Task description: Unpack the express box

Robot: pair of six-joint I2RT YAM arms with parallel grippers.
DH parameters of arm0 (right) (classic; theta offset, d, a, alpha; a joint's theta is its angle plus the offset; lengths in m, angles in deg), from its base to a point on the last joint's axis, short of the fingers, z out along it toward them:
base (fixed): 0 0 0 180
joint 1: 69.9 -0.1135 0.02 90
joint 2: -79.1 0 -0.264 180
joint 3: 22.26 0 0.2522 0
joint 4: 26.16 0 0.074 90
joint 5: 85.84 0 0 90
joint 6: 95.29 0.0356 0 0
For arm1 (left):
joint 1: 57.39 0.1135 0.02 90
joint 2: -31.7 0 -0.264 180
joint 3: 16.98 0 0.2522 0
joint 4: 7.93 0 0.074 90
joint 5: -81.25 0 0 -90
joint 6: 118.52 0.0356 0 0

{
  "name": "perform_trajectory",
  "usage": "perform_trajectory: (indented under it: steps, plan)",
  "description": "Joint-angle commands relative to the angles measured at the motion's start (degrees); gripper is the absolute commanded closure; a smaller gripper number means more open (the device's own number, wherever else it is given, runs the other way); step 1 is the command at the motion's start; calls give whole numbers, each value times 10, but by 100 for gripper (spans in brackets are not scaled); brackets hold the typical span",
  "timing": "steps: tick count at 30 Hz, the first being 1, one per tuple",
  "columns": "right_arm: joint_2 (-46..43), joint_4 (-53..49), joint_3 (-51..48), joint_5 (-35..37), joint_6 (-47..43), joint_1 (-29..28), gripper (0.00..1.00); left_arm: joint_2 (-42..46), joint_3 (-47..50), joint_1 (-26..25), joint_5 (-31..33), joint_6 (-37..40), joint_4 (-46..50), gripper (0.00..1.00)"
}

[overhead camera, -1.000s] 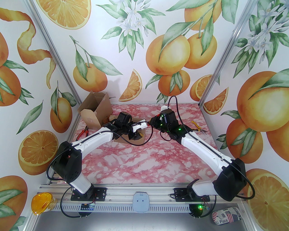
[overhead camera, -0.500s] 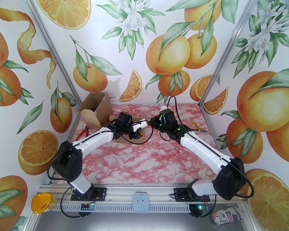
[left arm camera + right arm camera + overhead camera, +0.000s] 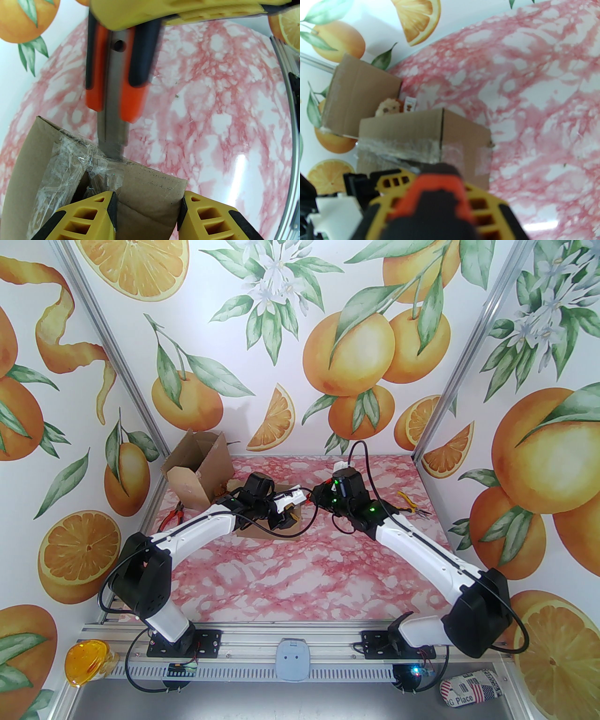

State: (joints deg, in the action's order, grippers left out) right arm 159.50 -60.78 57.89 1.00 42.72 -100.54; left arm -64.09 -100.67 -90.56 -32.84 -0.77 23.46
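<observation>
Express box (image 3: 150,187) is sitting between the left fingers (image 3: 79,218), both pressing its cardboard end; the right fingers (image 3: 140,11) are clamping an orange knife (image 3: 112,105), blade tip touching the taped seam; the box is resting on the pink marbled desk (image 3: 222,105), left of centre; an opened carton (image 3: 197,469) is standing at the far left corner; orange-printed walls (image 3: 300,333) are enclosing three sides, the near desk lying open.

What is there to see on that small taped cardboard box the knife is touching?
The small box is plain brown corrugated cardboard, lying on the pink marbled table. Crinkled clear tape covers its top seam, where a dark gap shows between flaps. The left tool grips its near end; the knife blade tip touches the taped edge.
</observation>
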Motion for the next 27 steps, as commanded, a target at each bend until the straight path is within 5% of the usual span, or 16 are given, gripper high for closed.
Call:
perform_trajectory:
  steps: [1, 7, 16, 22, 27]
  plan:
    - [-25, -98, -28, -125, 24, -9, 100, -30, -2, 34, 82, -45, -27, 57]
    - [-55, -110, -35, -111, 20, 26, 100, -27, -3, 33, 68, -50, -27, 58]
    - [-102, -27, -35, -71, 6, 154, 100, -13, -10, 8, 45, -39, 14, 56]
    - [-16, -50, -63, -171, -29, 160, 100, -24, -98, -26, 45, -38, 73, 33]
    - [55, 7, -113, -165, -57, 164, 94, -39, -200, -27, 51, -6, 145, 20]
